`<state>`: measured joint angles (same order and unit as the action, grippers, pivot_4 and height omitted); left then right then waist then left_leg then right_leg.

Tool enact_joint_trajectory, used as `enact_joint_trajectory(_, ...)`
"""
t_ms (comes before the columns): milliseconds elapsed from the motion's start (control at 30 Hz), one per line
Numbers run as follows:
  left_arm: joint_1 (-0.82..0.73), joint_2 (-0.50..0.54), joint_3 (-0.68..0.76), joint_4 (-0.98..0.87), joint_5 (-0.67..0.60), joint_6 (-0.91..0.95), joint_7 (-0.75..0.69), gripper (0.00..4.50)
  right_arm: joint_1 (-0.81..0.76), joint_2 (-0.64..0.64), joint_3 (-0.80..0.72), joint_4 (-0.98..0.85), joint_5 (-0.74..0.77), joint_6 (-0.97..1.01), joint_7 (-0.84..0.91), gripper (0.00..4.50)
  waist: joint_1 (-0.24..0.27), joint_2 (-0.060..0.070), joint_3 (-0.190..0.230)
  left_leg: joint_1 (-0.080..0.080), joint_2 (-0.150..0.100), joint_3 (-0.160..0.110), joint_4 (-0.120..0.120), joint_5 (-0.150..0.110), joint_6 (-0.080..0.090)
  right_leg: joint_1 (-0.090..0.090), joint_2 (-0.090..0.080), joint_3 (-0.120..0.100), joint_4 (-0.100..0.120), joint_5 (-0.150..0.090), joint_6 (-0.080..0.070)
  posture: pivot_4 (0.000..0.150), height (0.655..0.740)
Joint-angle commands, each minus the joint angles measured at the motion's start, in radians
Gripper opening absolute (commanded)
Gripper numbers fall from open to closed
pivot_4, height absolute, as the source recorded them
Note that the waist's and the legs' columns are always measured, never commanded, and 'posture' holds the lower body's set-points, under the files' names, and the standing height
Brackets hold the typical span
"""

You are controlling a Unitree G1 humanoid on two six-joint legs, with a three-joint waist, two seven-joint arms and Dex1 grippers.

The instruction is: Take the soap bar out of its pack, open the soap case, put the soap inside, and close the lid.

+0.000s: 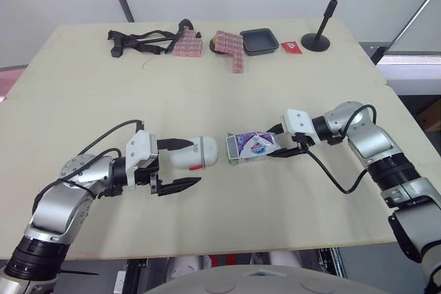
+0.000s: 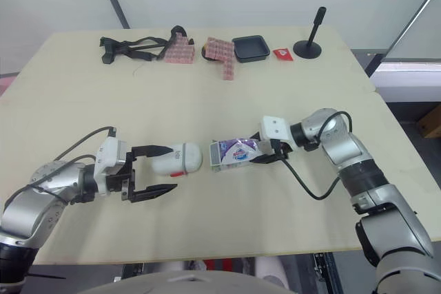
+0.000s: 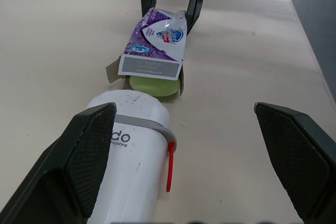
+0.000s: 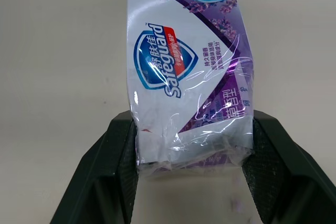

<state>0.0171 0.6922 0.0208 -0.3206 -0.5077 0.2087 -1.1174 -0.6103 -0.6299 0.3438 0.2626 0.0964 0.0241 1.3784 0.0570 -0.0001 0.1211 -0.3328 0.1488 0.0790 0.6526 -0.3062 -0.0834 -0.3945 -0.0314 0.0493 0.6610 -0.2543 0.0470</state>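
My left fingers (image 1: 178,185) are spread wide, with the white soap case (image 1: 196,151) lying ungripped along 1 of them. Just past its rounded end the soap pack (image 1: 253,147) lies lengthwise, its open mouth facing the case and the soap bar (image 3: 155,85) peeking out. My right fingers (image 4: 118,174) pinch its far end. A black tray (image 1: 260,40) sits well back on the bench (image 1: 207,94), out of the way.

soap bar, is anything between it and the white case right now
No loose object lies between them. The soap bar's green end faces the soap case across a small gap of bare table. But the bar sits mostly inside the pack, held by the right hand, and the case looks closed.
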Motion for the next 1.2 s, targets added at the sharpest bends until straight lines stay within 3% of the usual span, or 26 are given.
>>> enact_joint_trajectory(33, 0.002, 0.003, 0.013, -0.018, -0.005, -0.007, 0.002, 4.50, -0.001, -0.031, -0.035, -0.050, 0.011, 0.007, 0.010, 2.70, 0.000, 0.000, 0.000, 0.000, 0.000, 0.000, 0.000, 0.000, 0.000, 0.000, 0.000, 0.000, 0.000, 0.000, 0.000, 0.150, 0.7400)
enact_joint_trajectory(467, -0.001, 0.006, 0.009, -0.012, -0.003, -0.004, -0.002, 4.50, -0.078, -0.186, -0.021, -0.266, 0.004, 0.236, 0.085, 2.70, 0.004, 0.000, 0.000, 0.000, 0.000, 0.000, 0.000, 0.000, 0.000, 0.000, 0.001, 0.001, -0.001, 0.000, 0.000, 0.150, 0.7400)
enact_joint_trajectory(867, -0.014, 0.005, -0.001, -0.008, 0.000, -0.002, -0.008, 4.50, -0.126, -0.247, -0.004, -0.315, -0.062, 0.246, 0.110, 2.70, 0.013, 0.000, 0.000, 0.000, 0.001, 0.000, 0.000, 0.000, 0.000, 0.000, 0.002, 0.003, 0.000, 0.000, 0.000, 0.150, 0.7400)
enact_joint_trajectory(1200, -0.016, 0.009, 0.000, -0.002, 0.004, -0.005, -0.012, 4.50, -0.059, -0.333, -0.087, -0.309, -0.021, 0.228, 0.135, 2.70, 0.022, 0.000, 0.000, 0.000, 0.001, 0.001, 0.000, 0.000, 0.000, 0.000, 0.003, 0.006, -0.001, 0.000, 0.000, 0.150, 0.7400)
